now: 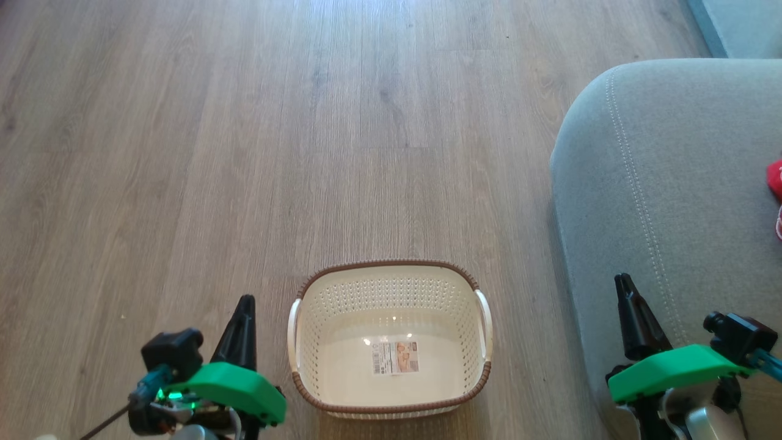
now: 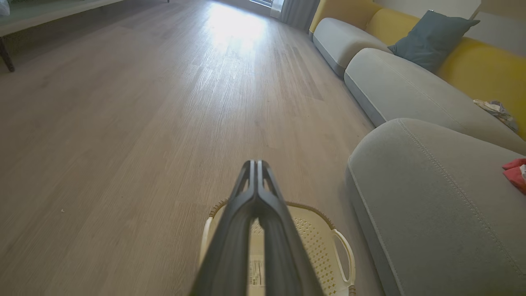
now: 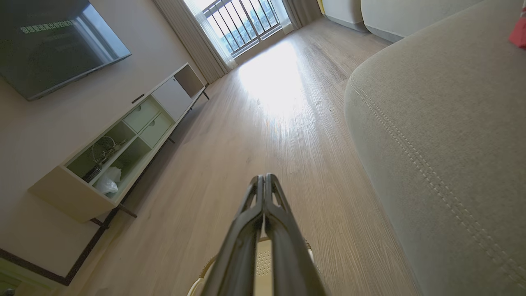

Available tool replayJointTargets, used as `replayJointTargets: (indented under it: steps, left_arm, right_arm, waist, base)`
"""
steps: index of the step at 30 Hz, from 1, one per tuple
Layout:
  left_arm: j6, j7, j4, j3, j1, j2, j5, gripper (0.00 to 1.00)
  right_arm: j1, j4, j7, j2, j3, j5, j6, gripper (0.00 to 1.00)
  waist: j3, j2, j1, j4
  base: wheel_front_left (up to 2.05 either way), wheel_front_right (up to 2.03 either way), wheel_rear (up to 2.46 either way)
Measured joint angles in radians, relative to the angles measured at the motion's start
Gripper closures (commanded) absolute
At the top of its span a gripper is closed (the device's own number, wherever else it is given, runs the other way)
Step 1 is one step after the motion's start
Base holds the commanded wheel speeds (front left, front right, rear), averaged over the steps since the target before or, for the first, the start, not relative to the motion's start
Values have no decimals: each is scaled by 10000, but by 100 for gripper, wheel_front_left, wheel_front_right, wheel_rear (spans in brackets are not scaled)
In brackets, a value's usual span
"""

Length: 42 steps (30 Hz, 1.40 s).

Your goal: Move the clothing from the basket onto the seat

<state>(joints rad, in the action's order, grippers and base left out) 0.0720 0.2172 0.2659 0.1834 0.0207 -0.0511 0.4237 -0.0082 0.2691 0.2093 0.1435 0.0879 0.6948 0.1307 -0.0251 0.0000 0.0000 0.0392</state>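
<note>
The cream basket (image 1: 391, 287) with its brown rim stands on the wooden floor, holding nothing but the label on its bottom. Red clothing (image 1: 776, 178) lies on the grey-green seat (image 1: 672, 153) at the right edge; it also shows as clothing (image 2: 514, 172) on the seat (image 2: 431, 197) in the left wrist view and as a red corner (image 3: 518, 31) in the right wrist view. My left gripper (image 1: 245, 300) is shut, left of the basket. My right gripper (image 1: 623, 282) is shut over the seat's front edge. Both hold nothing. Basket (image 2: 320, 242) lies to the right of the left gripper (image 2: 255, 163).
Wooden floor (image 1: 305, 122) stretches ahead. More sofa cushions, a teal pillow (image 2: 431, 37) and a crumpled cloth (image 2: 495, 109) lie further along the sofa. A low TV cabinet (image 3: 123, 139) and a wall screen stand across the room from the sofa.
</note>
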Motion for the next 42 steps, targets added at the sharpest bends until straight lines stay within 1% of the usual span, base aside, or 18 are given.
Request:
replayJointTargets:
  steps: [6, 10, 16, 31, 42]
  left_arm:
    - [-169, -151, 4, -203, 1, -4, 644, 100]
    - [-176, -265, 6, -242, 1, -8, 1085, 100]
    - [-332, -456, 10, -337, 11, -13, 1732, 100]
    - [-527, -853, 15, -625, 23, -13, 3241, 100]
    - [-752, -1166, 19, -899, 36, -13, 4420, 100]
  right_arm:
    - [-1, 0, -169, -75, -134, 499, 0, 100]
    - [-1, 0, -249, -102, -180, 830, 0, 100]
    - [-5, 2, -426, -125, -288, 1331, 0, 100]
    - [-16, 4, -826, -199, -543, 2493, 0, 100]
    - [-35, 4, -1122, -299, -786, 3388, 0, 100]
  waist:
    - [12, 0, 0, -22]
    - [20, 0, 0, -36]
    - [32, 0, 0, -57]
    - [60, 0, 0, -107]
    - [82, 0, 0, -146]
  base:
    - [0, 0, 0]
    - [0, 0, 0]
    - [0, 0, 0]
    - [0, 0, 0]
    - [0, 0, 0]
